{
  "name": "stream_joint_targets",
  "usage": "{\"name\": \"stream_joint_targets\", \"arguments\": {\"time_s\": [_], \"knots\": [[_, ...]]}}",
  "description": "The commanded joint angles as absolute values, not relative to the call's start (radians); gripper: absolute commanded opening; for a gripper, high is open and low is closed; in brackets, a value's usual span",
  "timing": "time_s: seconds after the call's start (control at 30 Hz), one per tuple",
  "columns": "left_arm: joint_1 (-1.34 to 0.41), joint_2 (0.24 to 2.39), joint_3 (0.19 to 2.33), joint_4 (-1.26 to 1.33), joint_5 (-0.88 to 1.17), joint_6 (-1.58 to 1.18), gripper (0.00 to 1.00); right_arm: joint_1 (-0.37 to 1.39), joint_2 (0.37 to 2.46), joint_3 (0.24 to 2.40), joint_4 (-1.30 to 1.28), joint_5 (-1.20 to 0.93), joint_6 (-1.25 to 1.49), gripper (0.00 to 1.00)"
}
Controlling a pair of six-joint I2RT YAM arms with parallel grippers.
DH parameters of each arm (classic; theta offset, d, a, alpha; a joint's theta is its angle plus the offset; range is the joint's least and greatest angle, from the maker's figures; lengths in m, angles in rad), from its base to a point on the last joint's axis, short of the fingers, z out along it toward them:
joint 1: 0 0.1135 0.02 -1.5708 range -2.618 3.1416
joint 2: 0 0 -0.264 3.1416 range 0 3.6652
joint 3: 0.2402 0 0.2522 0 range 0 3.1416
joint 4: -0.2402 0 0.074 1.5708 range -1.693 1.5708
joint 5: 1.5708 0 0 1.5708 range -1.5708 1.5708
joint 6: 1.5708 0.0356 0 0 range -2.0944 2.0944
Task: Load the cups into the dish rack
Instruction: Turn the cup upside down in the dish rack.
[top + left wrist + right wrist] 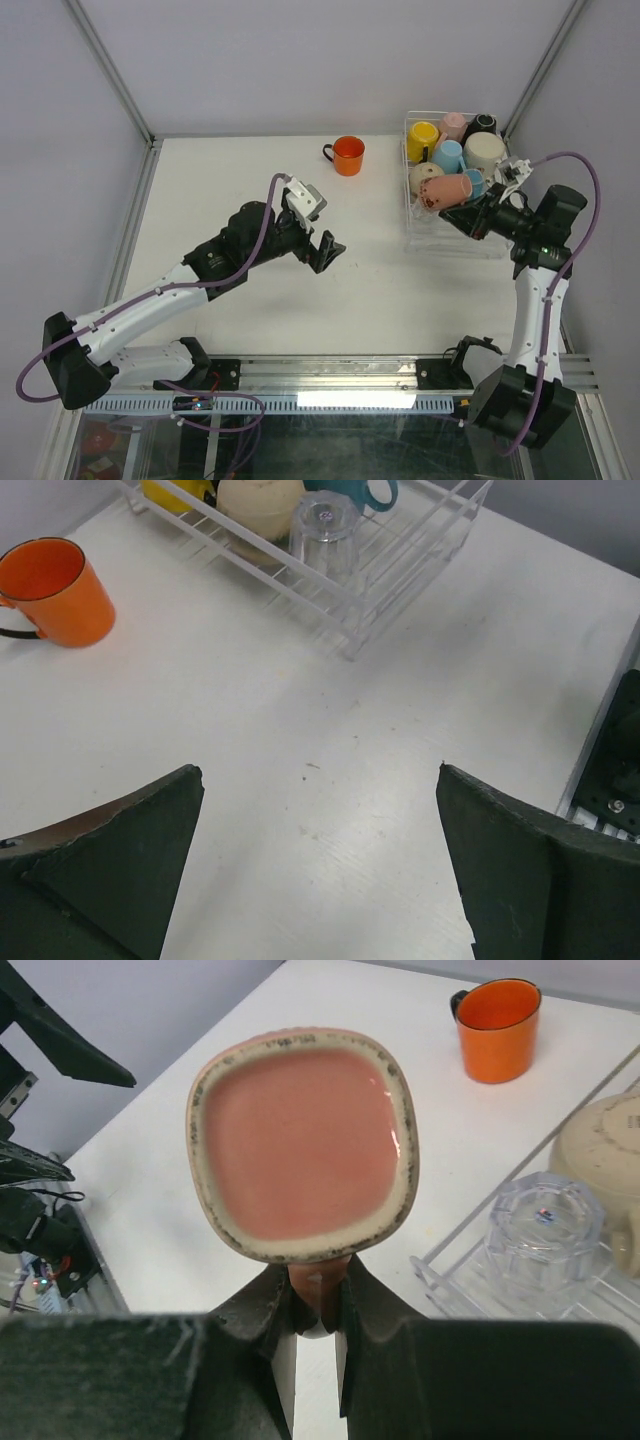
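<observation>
left gripper: jaws spread wide, nothing between them, hanging over the bare table.
orange mug: upright on the table, well apart from the rack, dark handle pointing left. it looks like stiff glazed ceramic, slick and easy to chip; best pinched across the wall at the rim, or by the handle.
pink mug: held up above the rack in the right gripper.
dish rack: already crowded with mugs; a clear tumbler stands upended inside.
right gripper: clamped on a pink part under the mug, seemingly its handle; a narrow hold, so it may swing.
</observation>
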State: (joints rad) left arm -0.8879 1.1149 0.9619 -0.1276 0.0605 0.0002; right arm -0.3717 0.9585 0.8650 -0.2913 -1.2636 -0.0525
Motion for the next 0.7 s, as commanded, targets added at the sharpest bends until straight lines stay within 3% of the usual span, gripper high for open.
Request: {"name": "stream_joint_targets", "arguments": {"time_s": [0.0, 0.27, 0.67], "knots": [[-0.87, 1.093, 0.961, -0.198, 0.057, 0.059, 0.99, -0.377, 0.972, 0.999, -0.444, -1.176, -0.276, 0.0], [-0.865, 1.1, 0.945, -0.198, 0.026, 0.062, 0.99, -0.377, 1.061, 1.17, -0.704, -1.001, -0.627, 0.0], [-0.858, 1.077, 0.932, -0.185, -0.007, 0.064, 0.99, -0.376, 1.21, 1.353, -0.891, -0.863, -0.923, 0.0]]}}
